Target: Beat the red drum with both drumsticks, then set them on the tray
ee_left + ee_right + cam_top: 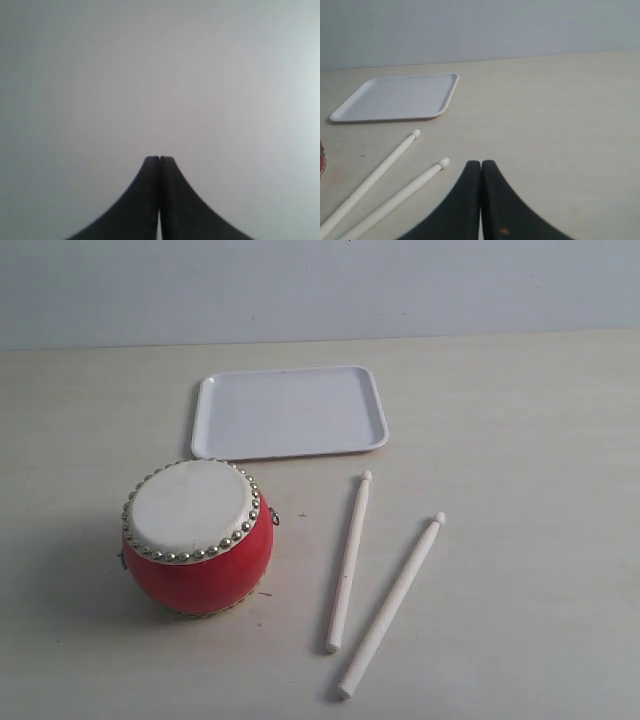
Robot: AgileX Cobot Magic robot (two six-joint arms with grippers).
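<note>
Left gripper (159,158) and right gripper (480,162) were held pinched closed, empty; slim tapered drumsticks (348,562) were laid at three o'clock of the glossy red drum (197,540).

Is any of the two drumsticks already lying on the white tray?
No, one drumstick and the other drumstick both lie on the table, apart from the tray.

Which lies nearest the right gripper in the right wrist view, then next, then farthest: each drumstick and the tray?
1. Outer drumstick, the one farther from the drum: its bead tip sits just beside the shut right gripper.
2. Inner drumstick: on the drum's side of the first.
3. Tray: well beyond both bead tips.
</note>
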